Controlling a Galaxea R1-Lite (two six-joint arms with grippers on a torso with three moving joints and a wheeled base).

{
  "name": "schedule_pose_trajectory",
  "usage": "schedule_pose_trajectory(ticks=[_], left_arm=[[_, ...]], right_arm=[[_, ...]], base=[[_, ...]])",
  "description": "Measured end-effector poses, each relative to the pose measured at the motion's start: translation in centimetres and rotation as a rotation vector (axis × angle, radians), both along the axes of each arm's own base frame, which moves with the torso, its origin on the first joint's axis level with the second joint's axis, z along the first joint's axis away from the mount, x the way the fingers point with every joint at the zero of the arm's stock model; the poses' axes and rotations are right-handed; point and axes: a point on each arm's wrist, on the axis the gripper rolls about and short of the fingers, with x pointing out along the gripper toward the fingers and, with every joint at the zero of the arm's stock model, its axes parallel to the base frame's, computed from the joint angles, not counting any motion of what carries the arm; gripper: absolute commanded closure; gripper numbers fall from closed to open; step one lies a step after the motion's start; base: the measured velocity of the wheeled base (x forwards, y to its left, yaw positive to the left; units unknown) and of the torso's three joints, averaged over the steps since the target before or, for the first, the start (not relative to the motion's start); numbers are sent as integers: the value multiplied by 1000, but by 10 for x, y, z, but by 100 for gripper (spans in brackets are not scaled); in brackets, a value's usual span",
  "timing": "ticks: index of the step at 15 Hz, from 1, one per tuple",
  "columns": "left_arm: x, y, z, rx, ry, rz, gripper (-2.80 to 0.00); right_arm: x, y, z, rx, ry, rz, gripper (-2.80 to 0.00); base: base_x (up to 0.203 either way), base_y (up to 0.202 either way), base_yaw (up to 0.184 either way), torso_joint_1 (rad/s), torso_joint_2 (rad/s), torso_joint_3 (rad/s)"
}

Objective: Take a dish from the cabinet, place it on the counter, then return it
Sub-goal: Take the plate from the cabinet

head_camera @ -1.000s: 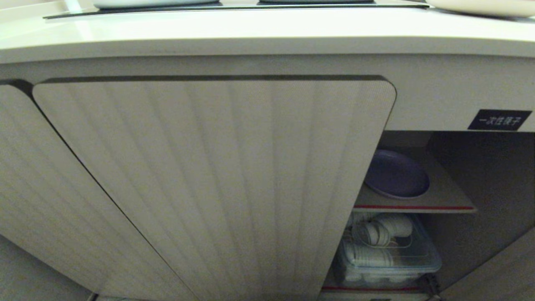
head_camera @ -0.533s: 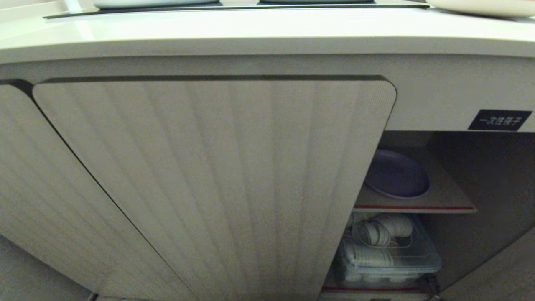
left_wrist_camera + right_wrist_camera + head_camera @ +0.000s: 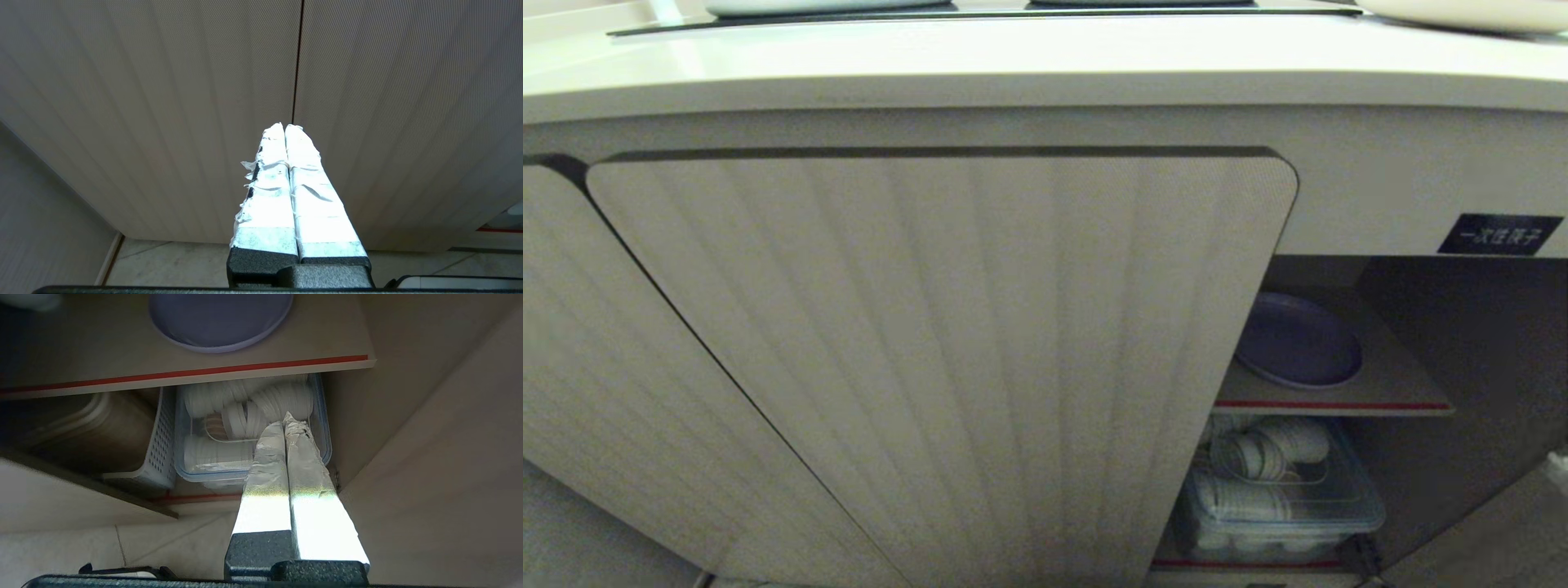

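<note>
Since a second ago, only one change in head view: a pale blurred shape has entered at the lower right edge; cabinet (image 3: 947,359), bench (image 3: 1045,57) and contents unchanged. One lavender dish (image 3: 1297,340) sits on the red-edged shelf (image 3: 1339,404), right of centre, behind the open door gap. Below it, one clear tub (image 3: 1282,506) of white lids; right wrist view adds one white perforated basket (image 3: 161,449) beside it. Right gripper (image 3: 284,420) fingers closed, empty, in front of the tub. Left gripper (image 3: 284,127) fingers closed, empty, facing two ribbed doors.
</note>
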Motion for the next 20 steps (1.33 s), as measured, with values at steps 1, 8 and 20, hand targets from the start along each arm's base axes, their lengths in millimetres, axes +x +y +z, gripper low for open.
schedule_pose_trajectory(ticks=[1, 8, 20], left_arm=[[0, 0, 0, 1, 0, 0, 0], [0, 0, 0, 0, 0, 0, 0], [0, 0, 0, 0, 0, 0, 0]], right_arm=[[12, -3, 1, 8, 27, 0, 0], [81, -3, -7, 7, 12, 86, 0], [124, -3, -42, 6, 8, 111, 0]], base=[[0, 0, 0, 0, 0, 0], [0, 0, 0, 0, 0, 0], [0, 0, 0, 0, 0, 0]])
